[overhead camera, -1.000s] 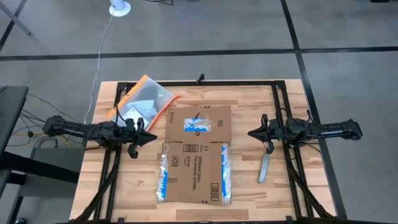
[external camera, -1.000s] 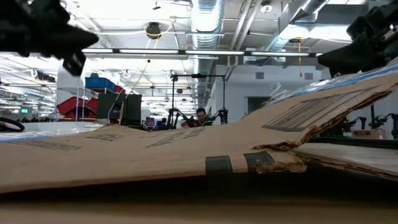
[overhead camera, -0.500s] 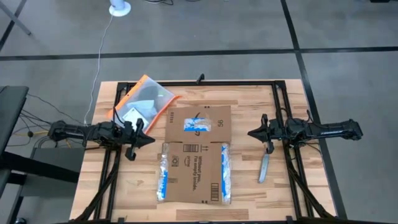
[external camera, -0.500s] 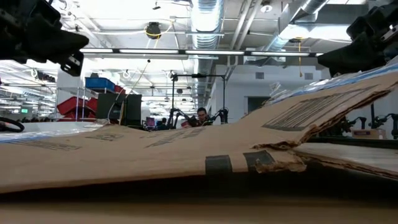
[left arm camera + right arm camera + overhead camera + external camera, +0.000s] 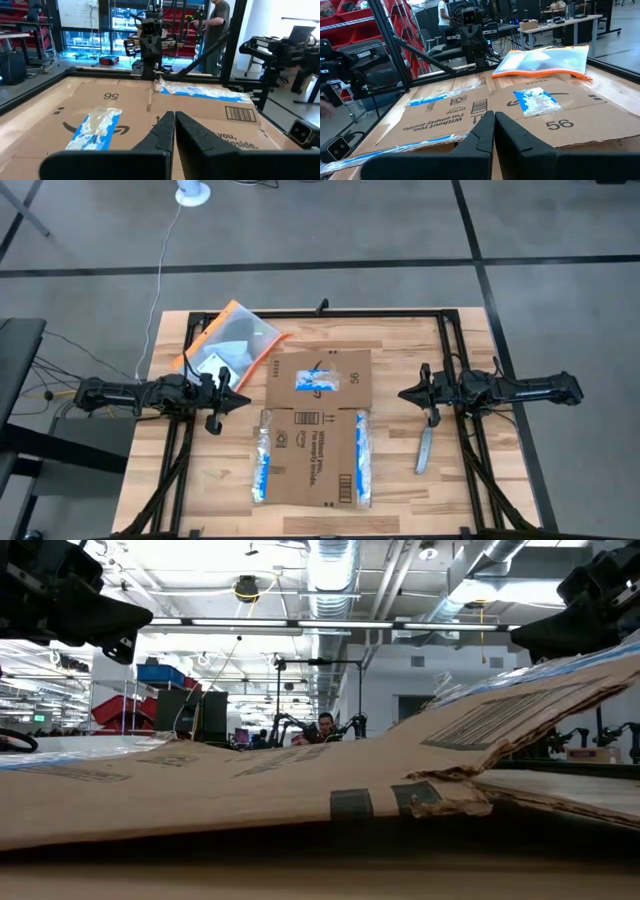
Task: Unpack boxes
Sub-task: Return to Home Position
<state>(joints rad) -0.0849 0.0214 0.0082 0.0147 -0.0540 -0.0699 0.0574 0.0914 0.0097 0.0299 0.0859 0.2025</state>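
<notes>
Brown cardboard box lies flattened in the middle of the bench, long axis running near to far, barcode end nearest. Left gripper hovers near its left edge, fingers pressed together, holding nothing. Right gripper hovers to its right, likewise closed and empty, near a silver cutter.

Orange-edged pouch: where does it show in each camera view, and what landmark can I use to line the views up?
High view: orange-edged pouch at the table's upper left, beside the flattened box.
Low view: cannot make it out; cardboard fills the foreground.
Left wrist view: not in it.
Right wrist view: pouch lies beyond the box's far edge.
Landmark: the box's printed 56, also in both wrist views.
</notes>
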